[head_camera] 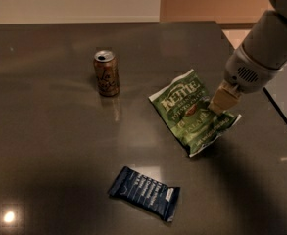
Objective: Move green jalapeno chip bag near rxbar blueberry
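Note:
The green jalapeno chip bag [188,112] is held just above the dark table right of centre, white lettering facing up. My gripper [219,105] comes down from the upper right and is shut on the bag's right part, its tan fingers [223,97] pressed together on the foil. The rxbar blueberry [145,193], a dark navy bar with white text and a pale patch at its right end, lies flat near the front, below and left of the bag, well apart from it.
A brown-gold drink can [107,73] stands upright left of the bag. The table's right edge [280,112] runs diagonally close behind my arm, with pale floor beyond. The back edge meets a light wall.

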Controlling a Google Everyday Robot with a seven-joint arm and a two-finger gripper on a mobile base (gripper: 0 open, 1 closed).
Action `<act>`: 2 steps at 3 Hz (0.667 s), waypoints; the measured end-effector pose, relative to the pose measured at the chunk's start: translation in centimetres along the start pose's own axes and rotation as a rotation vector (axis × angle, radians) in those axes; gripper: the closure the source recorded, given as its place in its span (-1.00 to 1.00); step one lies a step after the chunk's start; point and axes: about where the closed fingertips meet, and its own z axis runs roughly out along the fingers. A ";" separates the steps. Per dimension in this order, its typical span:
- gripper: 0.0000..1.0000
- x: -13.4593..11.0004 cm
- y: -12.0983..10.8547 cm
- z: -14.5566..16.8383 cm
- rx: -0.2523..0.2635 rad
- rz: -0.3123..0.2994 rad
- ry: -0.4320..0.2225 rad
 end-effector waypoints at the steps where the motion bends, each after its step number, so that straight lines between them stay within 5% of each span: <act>1: 1.00 -0.1 2.1 -0.3 -0.043 -0.009 -0.018; 2: 1.00 0.2 4.2 -0.4 -0.085 -0.008 -0.018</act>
